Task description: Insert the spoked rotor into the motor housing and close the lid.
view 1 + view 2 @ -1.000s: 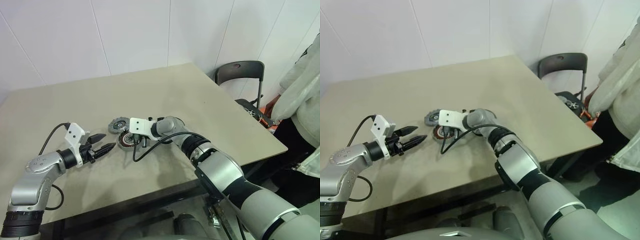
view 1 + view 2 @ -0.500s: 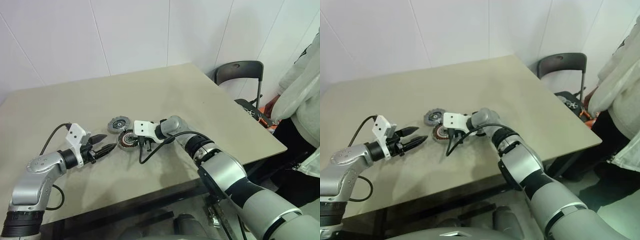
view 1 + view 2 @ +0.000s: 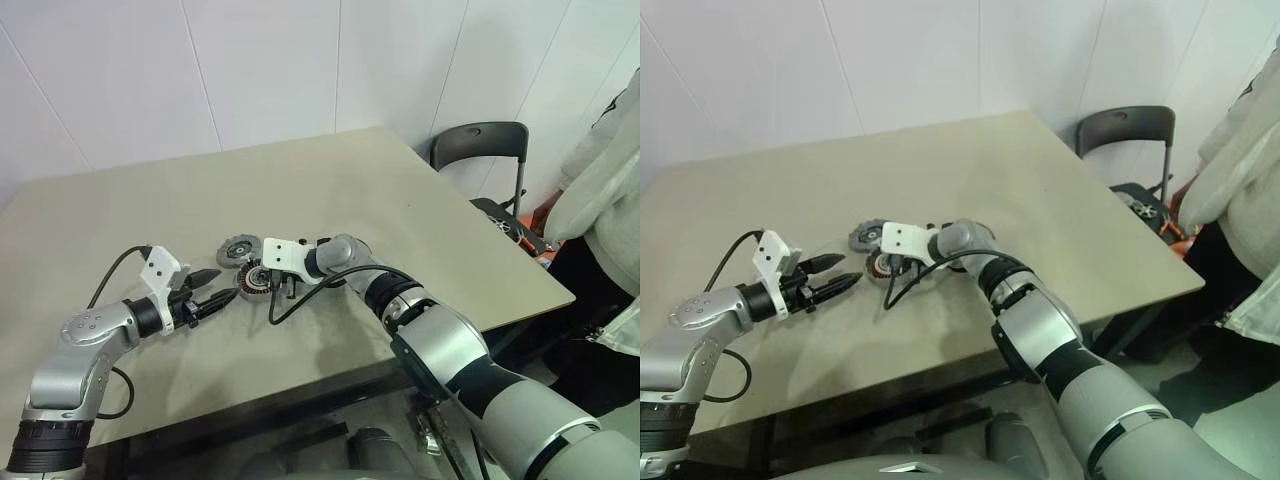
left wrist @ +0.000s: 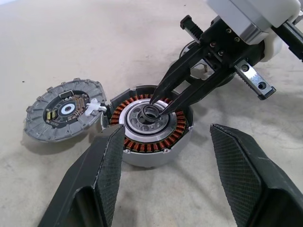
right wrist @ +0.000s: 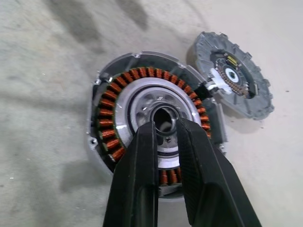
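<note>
Copper-wound motor housing has right gripper fingertips at its small central ring, left gripper spread, empty; tilted insertion could jam the rotor.

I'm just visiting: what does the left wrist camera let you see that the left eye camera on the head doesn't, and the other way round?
Left wrist view: up close, copper windings ringing the motor housing, a small ring at its centre, the right gripper's fingertips at that ring, and a circuit board on the lid.
Left eye view: the whole table, a black chair and a person beside it.
Shared: housing, lid next to it, right gripper over them, and the open left gripper pointing their way.
</note>
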Robot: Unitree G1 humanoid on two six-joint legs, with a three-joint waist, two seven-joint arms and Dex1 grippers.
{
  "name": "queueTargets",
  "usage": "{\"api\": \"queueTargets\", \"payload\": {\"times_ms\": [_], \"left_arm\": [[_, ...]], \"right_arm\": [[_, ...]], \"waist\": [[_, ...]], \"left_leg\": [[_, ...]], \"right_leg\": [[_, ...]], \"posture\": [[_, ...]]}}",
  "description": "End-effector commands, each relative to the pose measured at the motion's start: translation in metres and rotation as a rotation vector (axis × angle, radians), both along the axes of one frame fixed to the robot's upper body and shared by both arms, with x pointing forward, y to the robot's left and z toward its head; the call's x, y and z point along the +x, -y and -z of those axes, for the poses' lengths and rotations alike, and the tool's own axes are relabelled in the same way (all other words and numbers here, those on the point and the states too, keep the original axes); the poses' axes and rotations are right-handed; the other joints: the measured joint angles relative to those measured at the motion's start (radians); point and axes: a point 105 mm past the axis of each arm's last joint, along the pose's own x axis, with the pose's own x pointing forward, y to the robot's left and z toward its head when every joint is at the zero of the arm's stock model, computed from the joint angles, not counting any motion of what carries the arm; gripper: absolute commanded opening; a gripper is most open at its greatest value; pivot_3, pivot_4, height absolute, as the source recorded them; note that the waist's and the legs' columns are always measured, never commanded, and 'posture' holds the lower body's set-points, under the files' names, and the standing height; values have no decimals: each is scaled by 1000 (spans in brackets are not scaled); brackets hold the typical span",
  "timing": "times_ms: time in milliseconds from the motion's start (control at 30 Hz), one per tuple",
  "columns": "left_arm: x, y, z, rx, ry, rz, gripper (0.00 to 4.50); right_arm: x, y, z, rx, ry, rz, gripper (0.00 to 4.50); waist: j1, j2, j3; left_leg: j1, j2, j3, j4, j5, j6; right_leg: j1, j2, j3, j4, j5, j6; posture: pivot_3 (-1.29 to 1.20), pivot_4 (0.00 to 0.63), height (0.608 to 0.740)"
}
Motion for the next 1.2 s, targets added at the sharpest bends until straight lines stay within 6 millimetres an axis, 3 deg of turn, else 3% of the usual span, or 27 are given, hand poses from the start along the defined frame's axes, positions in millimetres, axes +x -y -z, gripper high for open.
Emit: {"api": "queueTargets", "payload": {"times_ms": [33, 467, 567, 733, 833, 933, 1033, 1100, 1200], "left_arm": [[2, 6, -12, -6, 47, 18, 3043], [0, 4, -11, -4, 49, 13, 3043], [7, -2, -29, -7, 116, -6, 3043], [25, -26, -76, -51, 227, -56, 3043], [27, -58, -74, 36, 199, -88, 3043], [19, -98, -58, 151, 110, -111, 3043], [15, -126, -56, 217, 90, -142, 3043], [16, -131, -61, 224, 105, -141, 3043], [18, -120, -64, 206, 131, -114, 3043]], "right_arm": [[2, -16, -19, 44, 58, -9, 722], [1, -26, -29, 84, 87, -19, 722], [1, -30, -44, 106, 146, -76, 722], [-12, -57, -84, 284, 110, -152, 722], [-18, -66, -92, 339, 87, -161, 722], [-9, -64, -87, 381, 43, -56, 722], [0, -55, -75, 399, -7, 49, 722], [4, -49, -67, 395, -30, 88, 722], [11, -37, -55, 396, -70, 165, 722]], "waist": [[-1, 0, 0], [0, 0, 0], [0, 0, 0], [-5, -1, 1], [-14, -1, 1], [-26, 0, 1], [-27, 0, 2], [-21, 0, 2], [-17, -1, 1]], "left_leg": [[0, 0, 0, 0, 0, 0], [0, 0, 0, 0, 0, 0], [0, 0, 0, 0, 0, 0], [0, 0, -1, 0, 0, -1], [0, 0, -1, -1, 0, -1], [0, -1, -1, -2, 0, -1], [-1, 0, -1, -2, 0, -1], [-2, 0, -1, -2, 0, -1], [-2, -1, -1, -2, 0, -1]], "right_leg": [[0, 0, 0, 0, 0, 0], [0, 0, 0, 0, 0, 0], [0, 0, 0, 0, 0, 0], [0, 1, -1, 0, 0, 0], [-1, 2, -1, 0, 0, -1], [-1, 1, 0, 0, 0, -1], [-3, 2, 0, 1, 0, -1], [-4, 1, 0, 1, 0, -1], [-3, -1, 0, 0, 0, -1]], "posture": [[0, 0, 740], [0, 0, 740], [0, 0, 740], [0, 0, 740], [0, 0, 740], [0, 0, 740], [0, 0, 740], [0, 0, 740], [0, 0, 740]]}}
